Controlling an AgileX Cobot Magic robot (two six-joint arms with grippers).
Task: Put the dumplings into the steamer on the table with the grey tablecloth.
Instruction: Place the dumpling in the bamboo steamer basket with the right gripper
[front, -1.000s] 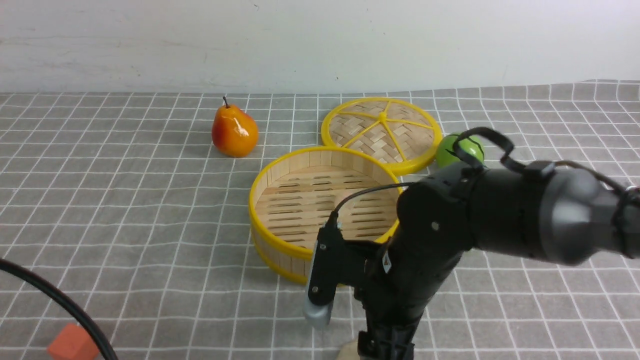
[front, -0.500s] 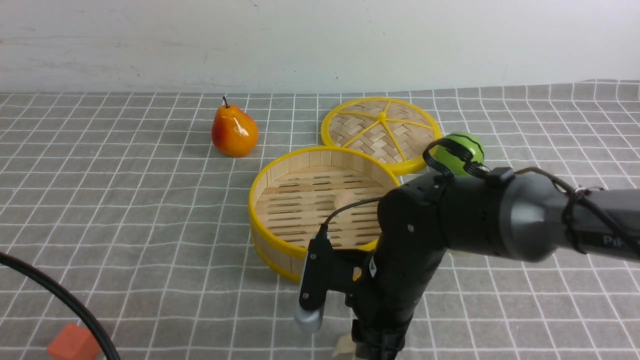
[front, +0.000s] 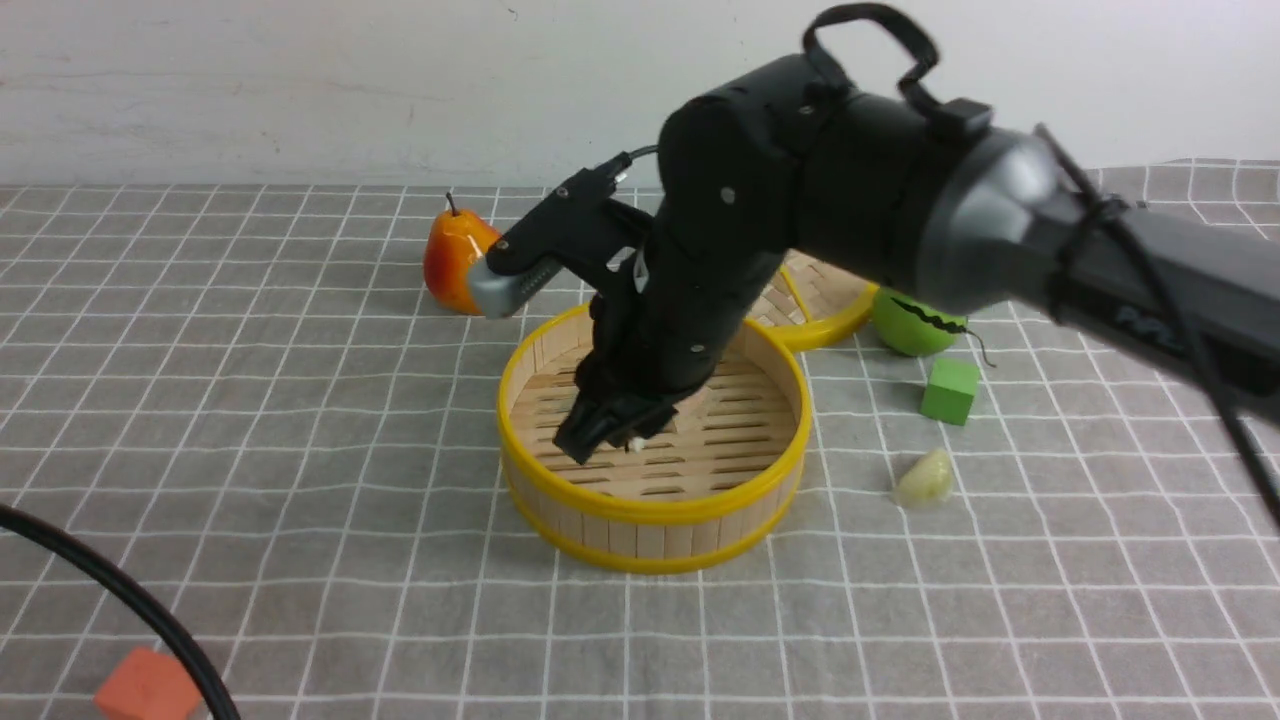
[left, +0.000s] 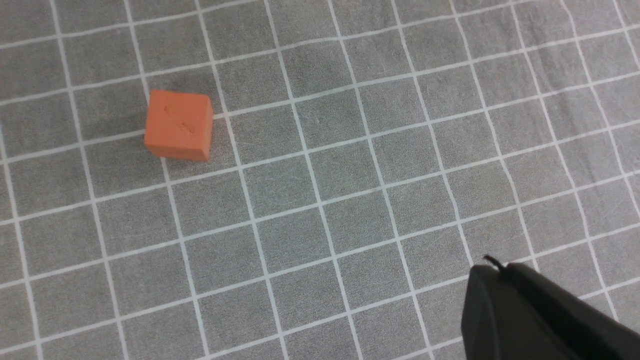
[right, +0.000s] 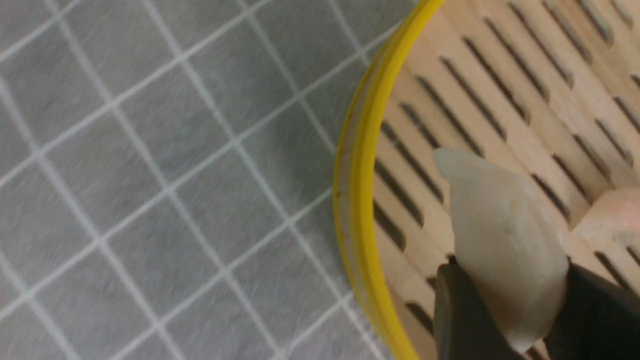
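Note:
The steamer (front: 650, 505) stands mid-table on the grey tablecloth (front: 300, 420). My right gripper (front: 612, 432) hangs above its near-left part, shut on a creamy white dumpling (right: 500, 225) that sticks out past the jaws (right: 510, 280) well above the slotted floor. A pinkish dumpling (right: 620, 215) lies on the floor of the steamer (right: 357, 200) below. A pale greenish dumpling (front: 925, 480) rests on the cloth to the steamer's right. My left gripper (left: 500, 267) is shut and empty over bare cloth.
A pear (front: 468, 262) sits behind-left of the steamer. The woven lid (front: 830, 290), a green ball (front: 915, 325) and a green cube (front: 950, 390) lie to the right. An orange block (front: 145, 685) and a black cable (front: 130, 600) are at the front left.
My right arm has lifted from the table's front edge and swung back over the steamer, its jaws closed on the white dumpling. The left arm has stayed put.

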